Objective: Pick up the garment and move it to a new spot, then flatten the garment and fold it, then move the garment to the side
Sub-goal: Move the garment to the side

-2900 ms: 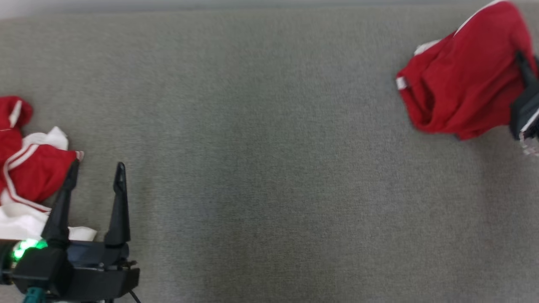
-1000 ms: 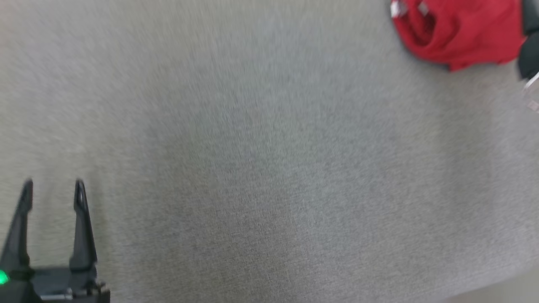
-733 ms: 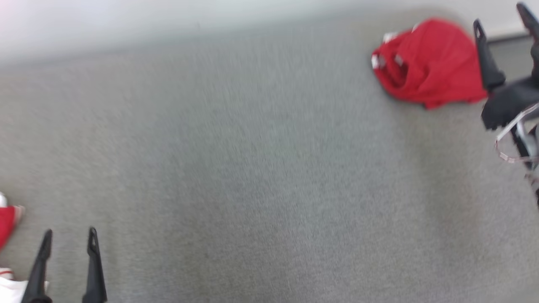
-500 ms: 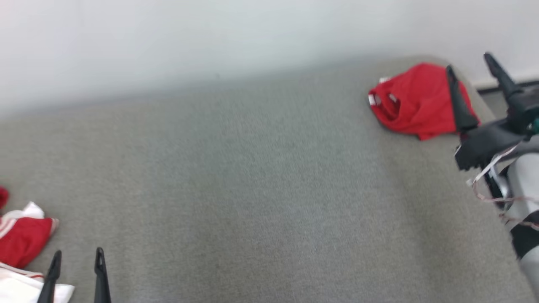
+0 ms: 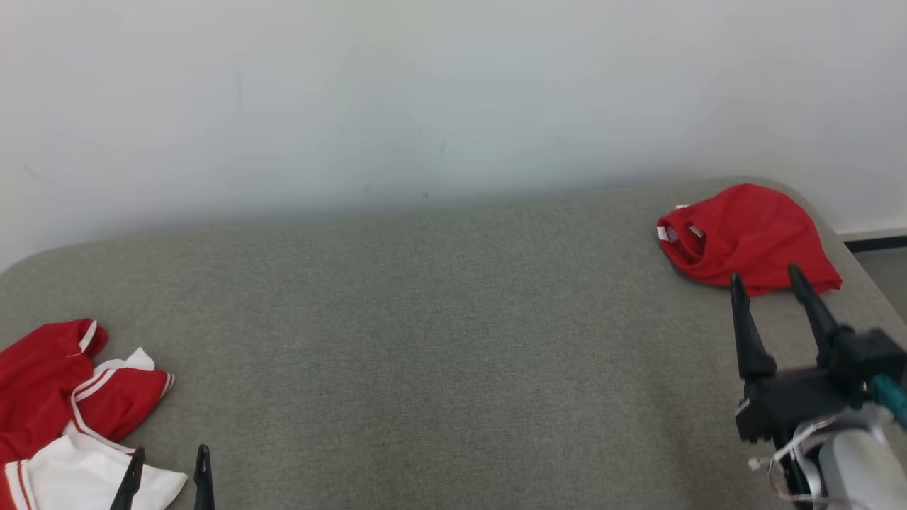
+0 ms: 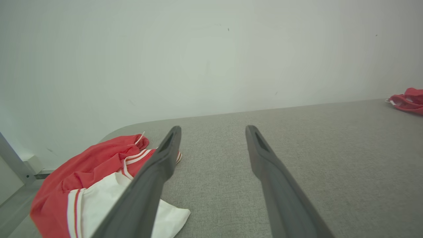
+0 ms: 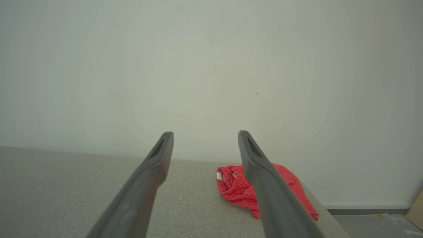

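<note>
A folded red garment (image 5: 747, 237) lies at the far right corner of the grey padded table (image 5: 439, 340); it also appears in the right wrist view (image 7: 233, 186) and, far off, in the left wrist view (image 6: 406, 100). My right gripper (image 5: 765, 275) hovers just short of its near edge, open and empty (image 7: 205, 133). A crumpled red-and-white garment pile (image 5: 64, 397) sits at the near left edge (image 6: 89, 172). My left gripper (image 5: 168, 453) stands open beside that pile's right side, holding nothing (image 6: 214, 128).
A pale wall rises directly behind the table's far edge. The table's corners are rounded, and a strip of floor (image 5: 879, 262) shows past the right corner. The wide middle of the grey surface lies between the two garments.
The head camera has tilted up, bringing the wall into view. My right gripper has drawn back from the red garment's side to its near edge, now open. The left gripper stays open.
</note>
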